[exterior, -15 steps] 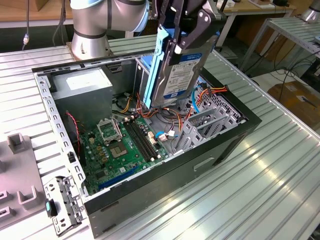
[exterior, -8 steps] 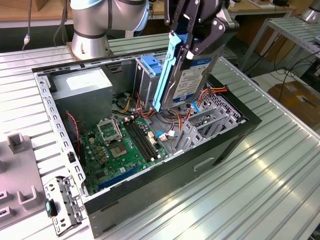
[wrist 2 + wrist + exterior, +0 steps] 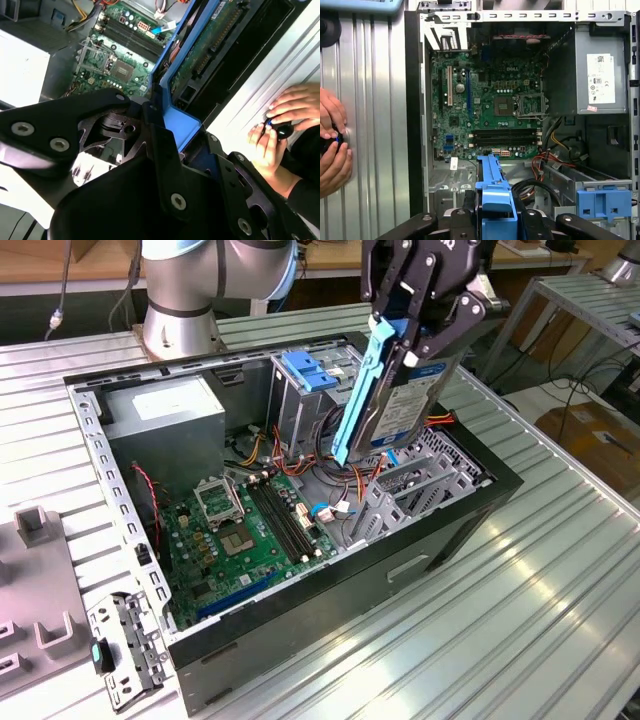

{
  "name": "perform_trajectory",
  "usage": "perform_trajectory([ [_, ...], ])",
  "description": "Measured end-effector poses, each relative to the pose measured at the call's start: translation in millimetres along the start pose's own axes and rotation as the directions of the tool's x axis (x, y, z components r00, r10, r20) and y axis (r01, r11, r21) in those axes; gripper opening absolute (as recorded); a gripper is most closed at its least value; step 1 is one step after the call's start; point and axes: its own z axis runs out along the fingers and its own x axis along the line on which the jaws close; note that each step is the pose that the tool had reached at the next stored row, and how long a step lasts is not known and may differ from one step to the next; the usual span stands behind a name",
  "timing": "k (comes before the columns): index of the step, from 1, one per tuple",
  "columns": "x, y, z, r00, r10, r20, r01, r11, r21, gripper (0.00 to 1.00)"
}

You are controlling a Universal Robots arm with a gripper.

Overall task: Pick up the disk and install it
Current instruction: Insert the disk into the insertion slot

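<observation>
Silver arm [image 3: 180, 300] with light-blue joint caps [image 3: 284, 270]; black pincer [image 3: 415, 335] linkages studded with silver screws [image 3: 178, 201].

disk [image 3: 405, 405] | grey metal drive, white label, bright blue carrier frame | steeply tilted, almost on edge | held aloft over open computer case [image 3: 350, 605]

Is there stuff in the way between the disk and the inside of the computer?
The tool holds the disk tilted above the open case. No lid covers the case, but loose cables lie right beneath the disk's lower end, beside the silver cage.
</observation>
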Motion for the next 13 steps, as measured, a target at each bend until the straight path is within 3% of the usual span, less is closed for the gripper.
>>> perform_trajectory([
  [4, 1.4, -17.4, 2.9, 1.0000, 0.000, -0.0005, 0.000, 1.0000, 0.0000, 0.37],
  [6, 1.4, -23.1, 3.4, 1.0000, 0.000, -0.0008, 0.000, 1.0000, 0.0000, 0.37],
  [13, 4.2, -24.6, 3.9, 1.0000, 0.000, -0.0009, 0.000, 1.0000, 0.0004, 0.37],
])
